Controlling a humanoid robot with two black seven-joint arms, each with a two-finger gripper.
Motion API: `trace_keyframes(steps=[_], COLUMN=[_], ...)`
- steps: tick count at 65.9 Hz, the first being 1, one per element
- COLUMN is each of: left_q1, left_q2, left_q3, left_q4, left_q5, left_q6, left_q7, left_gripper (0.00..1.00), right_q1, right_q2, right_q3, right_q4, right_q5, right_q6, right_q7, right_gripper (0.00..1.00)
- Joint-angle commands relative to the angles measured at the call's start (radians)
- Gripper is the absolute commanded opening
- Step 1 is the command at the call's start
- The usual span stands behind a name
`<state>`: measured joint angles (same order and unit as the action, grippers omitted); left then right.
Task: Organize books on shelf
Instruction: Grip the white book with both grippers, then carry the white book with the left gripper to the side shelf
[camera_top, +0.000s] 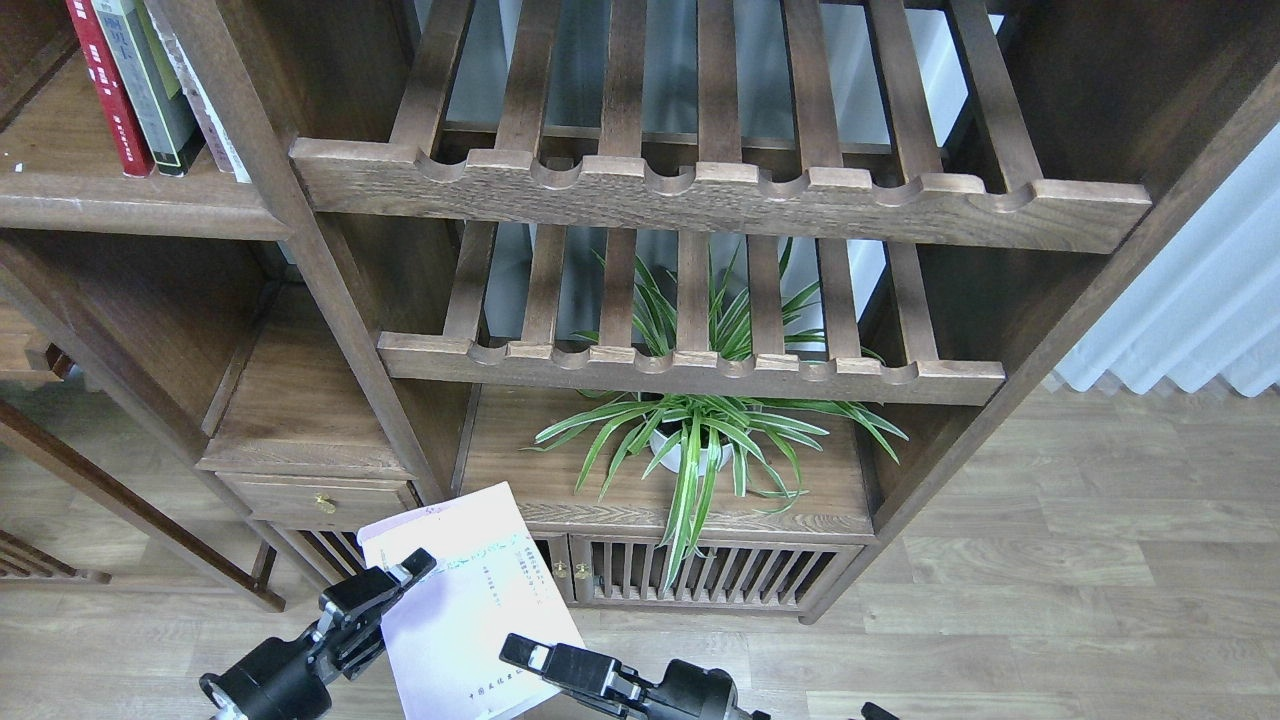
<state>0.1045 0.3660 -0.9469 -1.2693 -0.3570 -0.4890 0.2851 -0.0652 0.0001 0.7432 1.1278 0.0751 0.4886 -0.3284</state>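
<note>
The pale lavender-white book (470, 600) is held low in the view, in front of the cabinet's base, cover facing me. My left gripper (385, 590) is shut on its left edge. My right gripper (545, 662) lies at the book's lower right corner; only one finger shows clearly, so I cannot tell its state. The red book (100, 90) and the green-and-grey book (150, 90) stand upright on the dark-brown shelf (130, 205) at the top left. Another pale book (208, 115) leans beside them.
Two slatted racks with notched front rails (700, 195) (690, 365) fill the middle. A spider plant in a white pot (690, 440) stands on the low cabinet (700, 520). A small drawer unit (320, 490) is at the left, wood floor and a white curtain (1200, 320) at the right.
</note>
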Motion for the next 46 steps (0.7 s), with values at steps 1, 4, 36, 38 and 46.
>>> trace_keyframes(steps=[1, 4, 36, 38, 46], left_q1=[0.001, 0.001, 0.024, 0.029, 0.046], left_q2=[0.004, 0.022, 0.149, 0.162, 0.209], left_q3=[-0.015, -0.033, -0.268, -0.282, -0.368], left_q4=[0.005, 0.007, -0.016, -0.021, -0.030], left_q5=[0.001, 0.001, 0.030, 0.030, 0.030], left_q6=[0.000, 0.000, 0.000, 0.000, 0.000], left_q7=[0.003, 0.003, 0.022, 0.023, 0.031], left_gripper=[0.10, 0.10, 0.16, 0.15, 0.12], right_q1=[-0.002, -0.004, -0.022, -0.025, -0.027], right_q2=[0.000, 0.000, 0.000, 0.000, 0.000], right_q3=[-0.015, -0.004, -0.001, -0.001, -0.001], right_q4=[0.001, 0.001, -0.002, -0.002, -0.002], right_q5=[-0.040, -0.058, -0.058, -0.058, -0.058], right_q6=[0.000, 0.000, 0.000, 0.000, 0.000], right_q7=[0.002, 0.008, 0.012, 0.012, 0.012], right_gripper=[0.95, 1.00, 1.00, 1.00, 1.00])
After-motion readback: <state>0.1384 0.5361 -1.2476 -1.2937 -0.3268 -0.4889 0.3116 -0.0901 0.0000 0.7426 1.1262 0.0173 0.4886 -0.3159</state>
